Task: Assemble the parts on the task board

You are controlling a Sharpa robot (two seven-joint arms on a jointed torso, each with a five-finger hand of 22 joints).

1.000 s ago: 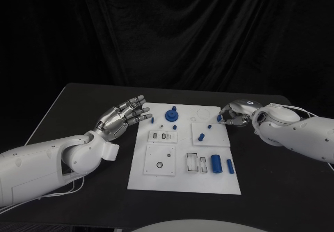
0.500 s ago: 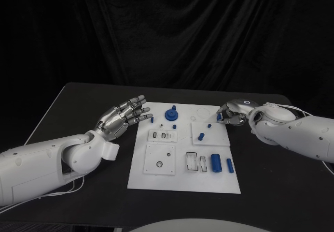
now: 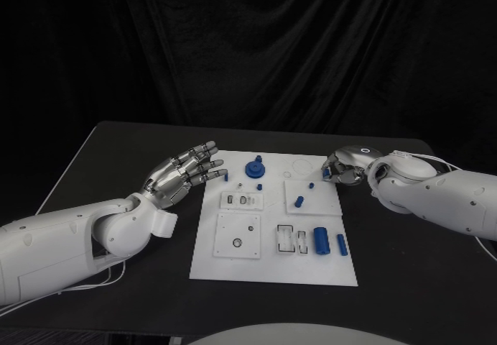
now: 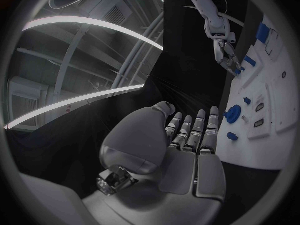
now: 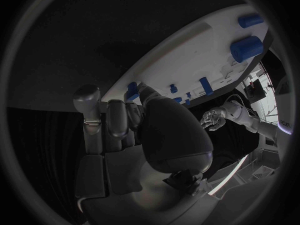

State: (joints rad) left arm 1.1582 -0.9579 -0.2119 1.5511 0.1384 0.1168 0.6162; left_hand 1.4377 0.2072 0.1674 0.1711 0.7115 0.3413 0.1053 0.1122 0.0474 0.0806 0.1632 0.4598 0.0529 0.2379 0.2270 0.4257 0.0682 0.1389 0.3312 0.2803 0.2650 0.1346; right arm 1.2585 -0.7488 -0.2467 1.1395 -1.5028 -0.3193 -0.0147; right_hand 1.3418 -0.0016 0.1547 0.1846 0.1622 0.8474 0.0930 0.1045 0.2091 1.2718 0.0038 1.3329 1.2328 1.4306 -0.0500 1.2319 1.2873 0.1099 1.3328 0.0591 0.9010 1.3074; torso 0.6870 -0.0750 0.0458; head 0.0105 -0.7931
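The white task board (image 3: 271, 266) lies in the middle of the table. My left hand (image 3: 187, 174) hovers open beside its left edge, fingers spread and holding nothing; the left wrist view shows the same hand (image 4: 187, 140) next to the board (image 4: 262, 145). My right hand (image 3: 344, 171) is curled at the board's far right edge and pinches a small blue part (image 3: 326, 174), seen at the fingertips (image 5: 132, 91). On the board stand a blue round knob (image 3: 255, 170) and small blue pegs (image 3: 299, 203). A blue cylinder (image 3: 322, 241) and a blue bar (image 3: 342, 246) lie near the front right.
The black table (image 3: 124, 144) surrounds the board, with bare surface to its left and in front. Square white inset plates (image 3: 238, 244) with holes and slots occupy the board's near left. A black curtain hangs behind the table.
My right hand has stayed over the board's far right edge with the small blue part. The left hand has stayed where it was.
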